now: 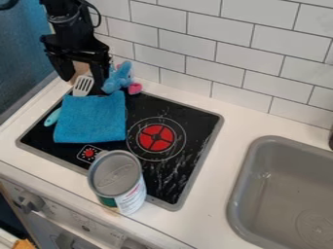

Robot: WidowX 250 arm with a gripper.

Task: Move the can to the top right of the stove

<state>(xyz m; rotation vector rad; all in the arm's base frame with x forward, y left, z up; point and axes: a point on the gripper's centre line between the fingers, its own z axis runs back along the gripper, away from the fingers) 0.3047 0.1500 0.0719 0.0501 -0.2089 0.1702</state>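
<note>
White counter (pixel 211 197), black stove (pixel 192 124) inset. Can (pixel 117 177) upright at stove's near edge, long axis roughly vertical. Beyond blue towel (pixel 91 119), gripper (pixel 85 80) over far-left corner, spread wide, apparently empty. Can lies nearward, slightly right of gripper; approach should clear towel.

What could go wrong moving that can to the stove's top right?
The can stands near the front edge of the counter, so a clumsy nudge could tip it off. The gripper hangs beside the blue plush toy and the spatula, and might drag either along as it sets off.
</note>
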